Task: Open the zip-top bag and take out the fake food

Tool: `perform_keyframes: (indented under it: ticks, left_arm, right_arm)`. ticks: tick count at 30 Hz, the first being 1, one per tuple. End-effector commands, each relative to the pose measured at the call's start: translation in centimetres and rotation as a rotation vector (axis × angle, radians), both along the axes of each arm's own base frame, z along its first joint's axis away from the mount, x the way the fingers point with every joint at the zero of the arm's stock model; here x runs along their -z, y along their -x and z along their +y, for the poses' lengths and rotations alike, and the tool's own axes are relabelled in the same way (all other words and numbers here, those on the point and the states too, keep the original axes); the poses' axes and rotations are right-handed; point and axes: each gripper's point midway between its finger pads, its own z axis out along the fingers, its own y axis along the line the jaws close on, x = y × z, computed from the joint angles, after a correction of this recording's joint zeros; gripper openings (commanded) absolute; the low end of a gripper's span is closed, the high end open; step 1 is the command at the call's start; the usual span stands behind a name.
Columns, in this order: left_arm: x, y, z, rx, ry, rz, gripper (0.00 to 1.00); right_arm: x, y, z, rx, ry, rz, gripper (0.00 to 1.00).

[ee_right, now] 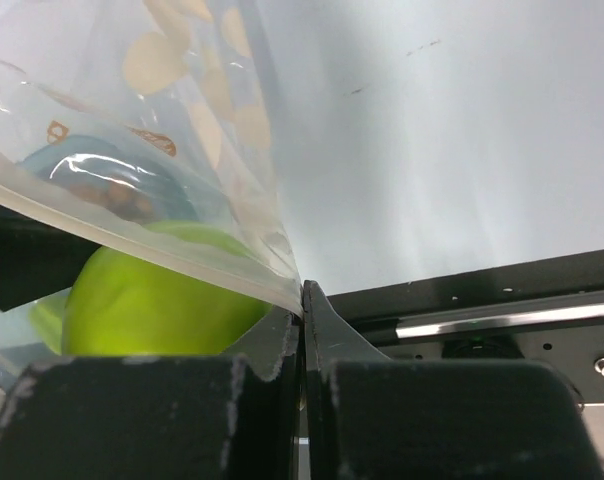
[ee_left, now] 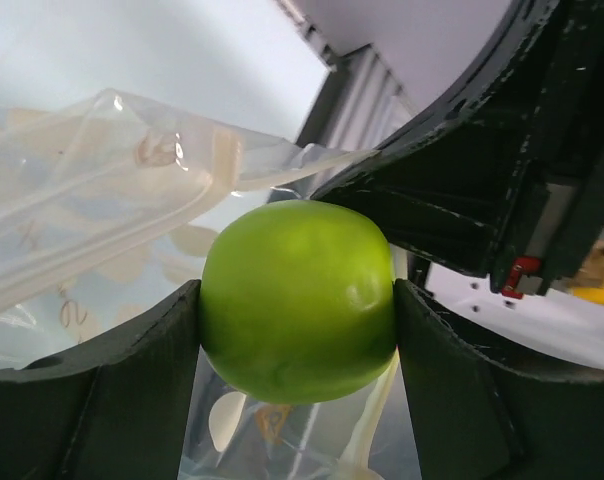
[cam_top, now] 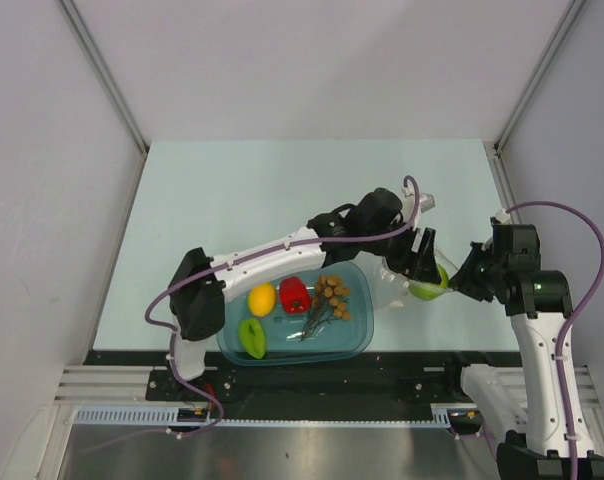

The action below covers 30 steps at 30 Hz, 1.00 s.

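While right fingers pinch zip-top bag rim to anchor it, left fingers clamp green fruit for extraction.

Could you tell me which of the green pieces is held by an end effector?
The round green fruit, gripped by the left end effector at the bag; the other green piece lies loose in the tub.
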Motion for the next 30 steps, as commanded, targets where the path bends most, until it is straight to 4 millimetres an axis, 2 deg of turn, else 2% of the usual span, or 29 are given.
perform_keyframes:
  ticks: [1,5,7,8,10,11,12,13,14,17,22,24,26,27,28,29,30]
  left_arm:
    - [-7.0,0.1,0.9,0.088,0.291,0.067,0.00]
    - [-9.2,0.9,1.1,0.152,0.384,0.085,0.00]
    - [-9.6,1.1,1.4,0.154,0.415,0.139,0.00]
    - [-10.5,0.8,1.5,0.136,0.457,0.123,0.00]
    - [-9.8,-0.9,1.4,0.041,0.442,0.129,0.00]
    - [-8.7,-1.5,1.5,-0.003,0.393,0.147,0.00]
    - [-9.1,-2.7,1.5,-0.061,0.371,0.137,0.00]
    - [-6.5,-3.8,1.9,-0.155,0.244,0.176,0.00]
    - [-6.3,-4.4,2.0,-0.184,0.212,0.187,0.00]
    - [-7.7,-5.1,1.4,-0.221,0.227,0.245,0.00]
    - [-9.9,-5.4,0.9,-0.255,0.309,0.367,0.00]
    - [-11.4,-4.8,0.8,-0.209,0.332,0.394,0.00]
    - [-12.2,-4.2,0.4,-0.153,0.355,0.425,0.00]
    - [-12.0,-3.1,0.5,-0.104,0.352,0.490,0.00]
    - [-13.7,-2.4,0.5,-0.042,0.426,0.482,0.00]
    - [-14.1,-1.8,0.6,-0.001,0.457,0.503,0.00]
    - [-13.0,-0.7,1.1,0.038,0.444,0.603,0.00]
  right_arm:
    - [0.8,0.6,-1.5,0.087,0.044,0.033,0.00]
    - [0.7,0.7,-2.2,0.116,0.075,0.033,0.00]
    - [0.6,0.8,-2.1,0.113,0.070,0.030,0.00]
    - [0.4,0.8,-2.0,0.110,0.063,0.023,0.00]
    - [0.0,0.8,-1.0,0.083,0.015,-0.007,0.00]
    - [-0.2,0.9,-0.7,0.083,-0.002,-0.025,0.00]
    - [-0.1,1.0,-0.6,0.086,-0.012,-0.024,0.00]
    - [0.5,1.3,-0.6,0.092,-0.013,-0.009,0.00]
    - [0.8,1.5,-0.6,0.098,-0.018,0.001,0.00]
    - [2.0,2.2,-0.6,0.114,-0.024,0.030,0.00]
    - [2.5,2.5,-0.9,0.138,-0.016,0.014,0.00]
    - [2.4,2.2,-0.9,0.141,-0.019,0.007,0.00]
    - [2.2,1.8,-1.0,0.147,-0.014,0.001,0.00]
    - [2.1,1.3,-1.2,0.155,-0.004,0.006,0.00]
    - [2.0,1.0,-1.3,0.159,-0.001,0.006,0.00]
    - [1.8,0.6,-1.5,0.164,0.003,0.003,0.00]
    - [1.4,0.2,-2.0,0.182,0.027,-0.006,0.00]
